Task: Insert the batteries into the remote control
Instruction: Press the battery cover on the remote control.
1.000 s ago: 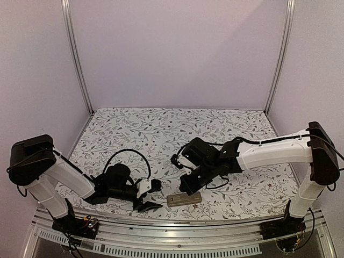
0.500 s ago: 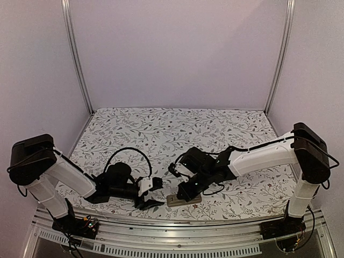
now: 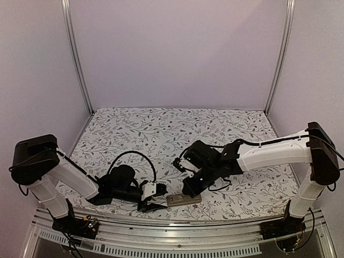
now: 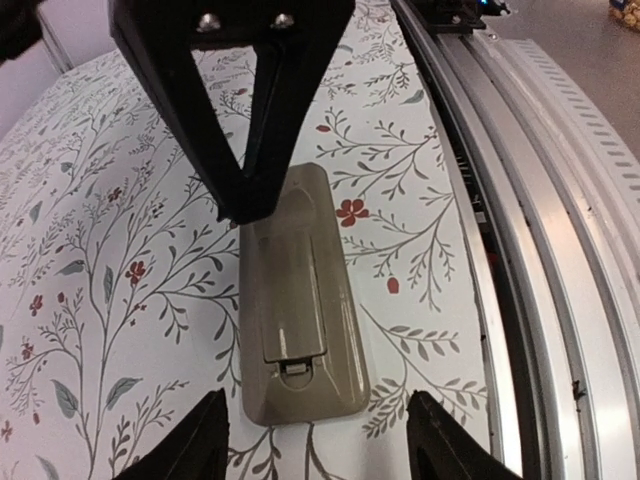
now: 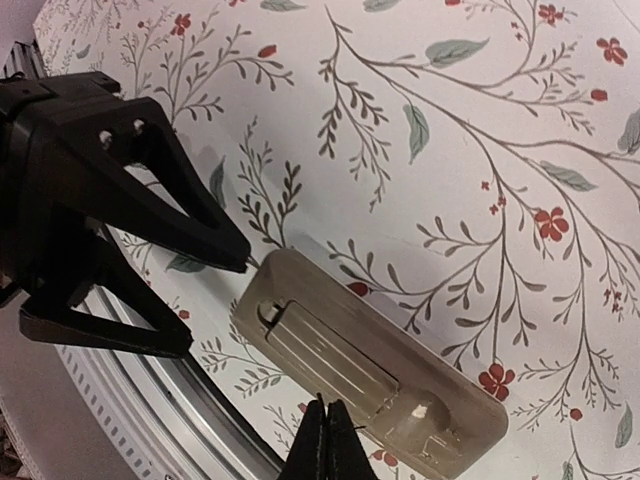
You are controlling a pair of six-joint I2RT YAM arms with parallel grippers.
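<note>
High overview; both wrist views closely share the remote control [image 4: 300, 300].

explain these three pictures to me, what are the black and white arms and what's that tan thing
These are two robot arms bolted to a flowery table. One picture looks down from above; the other two come from a camera on each wrist. The tan thing is a remote control lying back up, its battery cover shut. The left pincer is open, facing one end of it. The right pincer is shut, its tip beside the remote. Neither holds anything; no batteries show.
</note>
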